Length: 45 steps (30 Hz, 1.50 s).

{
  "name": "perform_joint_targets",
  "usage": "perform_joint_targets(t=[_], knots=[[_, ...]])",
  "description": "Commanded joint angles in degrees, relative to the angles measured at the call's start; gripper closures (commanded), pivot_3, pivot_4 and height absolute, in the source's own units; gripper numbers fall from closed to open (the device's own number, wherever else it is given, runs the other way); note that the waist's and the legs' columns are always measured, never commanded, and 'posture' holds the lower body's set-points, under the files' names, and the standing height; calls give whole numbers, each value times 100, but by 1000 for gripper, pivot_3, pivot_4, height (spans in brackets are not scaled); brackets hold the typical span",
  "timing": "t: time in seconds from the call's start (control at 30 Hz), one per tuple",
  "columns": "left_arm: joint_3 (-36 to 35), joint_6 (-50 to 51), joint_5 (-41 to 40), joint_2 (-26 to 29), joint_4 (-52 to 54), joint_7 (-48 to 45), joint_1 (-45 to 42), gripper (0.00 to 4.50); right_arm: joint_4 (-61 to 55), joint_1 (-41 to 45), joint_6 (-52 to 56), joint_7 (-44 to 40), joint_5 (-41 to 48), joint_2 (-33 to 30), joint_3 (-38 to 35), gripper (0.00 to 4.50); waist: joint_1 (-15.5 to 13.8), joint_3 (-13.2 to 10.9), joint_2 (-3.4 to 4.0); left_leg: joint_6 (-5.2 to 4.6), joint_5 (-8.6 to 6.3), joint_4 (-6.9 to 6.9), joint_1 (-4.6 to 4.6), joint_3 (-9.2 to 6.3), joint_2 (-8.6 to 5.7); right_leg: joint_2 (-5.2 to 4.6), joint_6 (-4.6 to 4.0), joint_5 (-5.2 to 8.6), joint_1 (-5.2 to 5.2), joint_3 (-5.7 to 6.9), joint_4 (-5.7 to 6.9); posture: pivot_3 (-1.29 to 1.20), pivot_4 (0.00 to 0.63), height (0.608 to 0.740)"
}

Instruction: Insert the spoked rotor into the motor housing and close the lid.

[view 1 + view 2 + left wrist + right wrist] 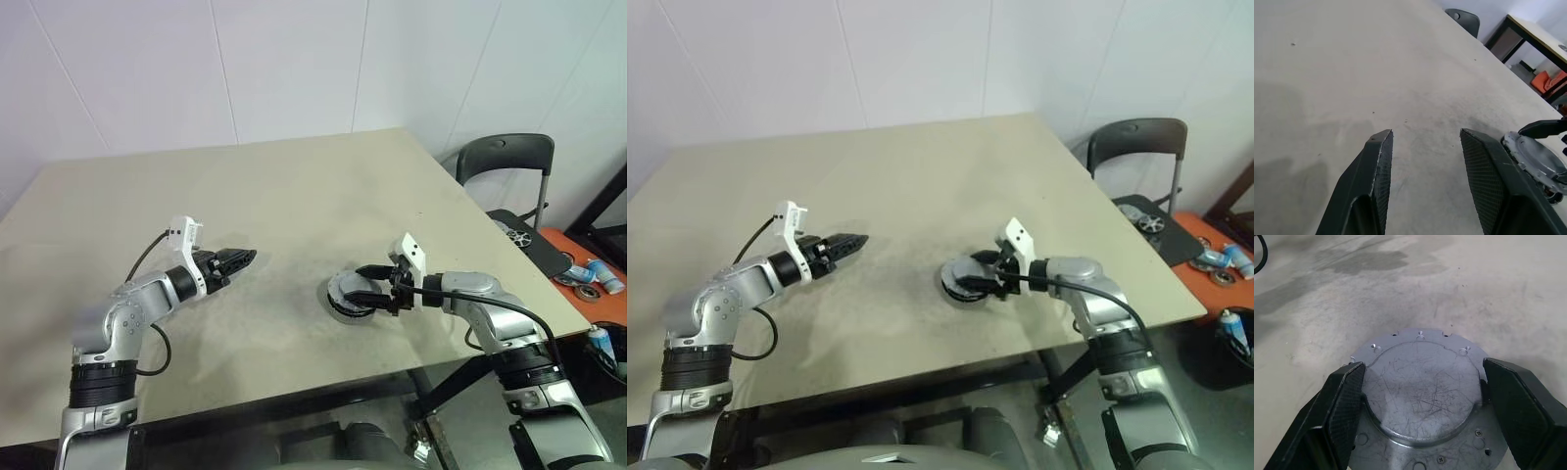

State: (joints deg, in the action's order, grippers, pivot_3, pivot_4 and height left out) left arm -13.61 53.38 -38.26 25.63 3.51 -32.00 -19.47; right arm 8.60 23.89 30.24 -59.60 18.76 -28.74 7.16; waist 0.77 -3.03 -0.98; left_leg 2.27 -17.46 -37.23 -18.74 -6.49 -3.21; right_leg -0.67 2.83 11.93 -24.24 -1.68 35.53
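Observation:
The lid (pixel 1420 391), a round silver-grey cover with a raised centre and small holes along its edge, lies on the table right of centre. It rests on a darker round body, the motor housing (pixel 336 309), whose inside is covered. My right gripper (pixel 358 291) reaches in from the right. Its black fingers (pixel 1347 391) press against both sides of the lid's raised centre. The spoked rotor is hidden. My left gripper (pixel 245 259) hovers over bare table well to the left of the lid, open and holding nothing (pixel 1425 133).
The beige table (pixel 245 196) has its near edge just below both arms. Off its right side stand a black chair (pixel 505 157), a black seat holding a small spoked silver wheel (pixel 519 235), and an orange surface with cans (pixel 588 274).

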Motion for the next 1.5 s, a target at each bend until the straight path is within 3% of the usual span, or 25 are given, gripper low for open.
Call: perform_joint_targets(t=[0.03,0.5,0.9,1.13,1.5], knots=[[-22,22,-108,39,210,16,-201,2175,-354,35,-362,97,-118,110,104,1008,0,0,0,0,0,0,0,0,1,1,0,0,0,0,0,0,0,740],[-14,198,-150,32,381,94,-251,2175,-136,-330,-709,-384,-411,-290,449,1008,-1,1,-2,0,0,2,31,7,1,1,16,10,32,-5,-2,0,0,740],[41,123,-132,77,277,51,-243,2175,-374,-217,-977,640,-231,375,-169,1008,39,-1,0,0,0,-3,59,2,5,7,6,19,83,-1,-5,0,0,740],[107,13,-94,47,114,-7,-263,2175,-879,-480,-745,786,-102,289,-253,1008,-22,-2,3,-3,-2,1,37,-7,2,-1,16,10,52,0,-20,0,0,740],[198,-373,133,129,-436,-378,-362,2175,-343,-525,-1134,792,-475,122,-118,1008,-6,-3,3,-9,-5,1,41,0,1,1,15,13,58,3,-29,0,0,740]])
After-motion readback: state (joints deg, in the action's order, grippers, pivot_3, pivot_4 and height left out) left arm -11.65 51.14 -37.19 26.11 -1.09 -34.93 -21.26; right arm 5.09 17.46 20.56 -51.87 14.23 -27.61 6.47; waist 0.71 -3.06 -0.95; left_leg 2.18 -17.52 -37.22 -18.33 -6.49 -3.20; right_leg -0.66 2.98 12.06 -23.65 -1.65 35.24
